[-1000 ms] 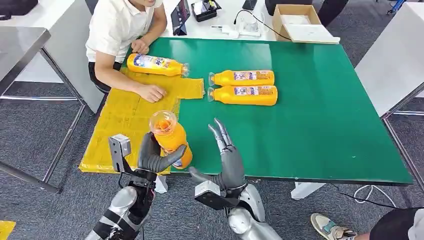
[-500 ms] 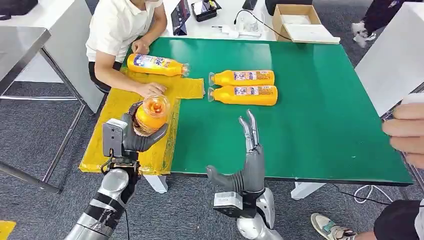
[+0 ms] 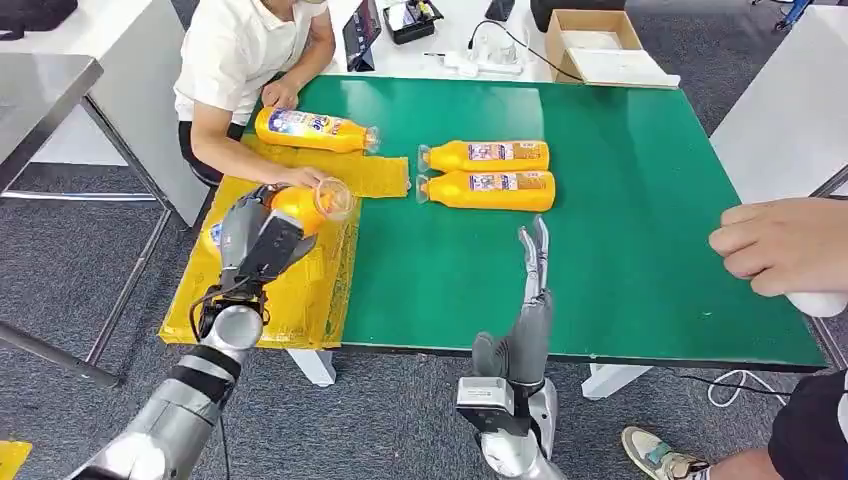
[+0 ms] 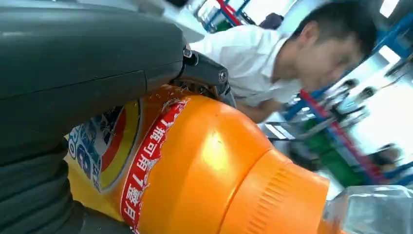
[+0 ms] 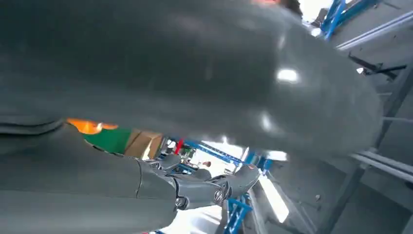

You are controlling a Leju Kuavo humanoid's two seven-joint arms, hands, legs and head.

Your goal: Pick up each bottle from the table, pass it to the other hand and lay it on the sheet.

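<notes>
My left hand grips an orange bottle tilted over the yellow sheet, its clear cap pointing toward the table's middle. The left wrist view shows the same bottle close up, wrapped by my left hand. One orange bottle lies on the sheet's far end. Two more bottles lie side by side on the green table. My right hand stands open at the table's near edge, fingers straight up, holding nothing.
A person in a white shirt sits at the far left with a hand on the sheet next to my held bottle. Another person's hand reaches in over the right edge. A cardboard box sits beyond the table.
My left hand carried the bottle away from me over the sheet and tipped it toward lying. My right hand drifted right and higher, staying open. A person's hand came in at the right.
</notes>
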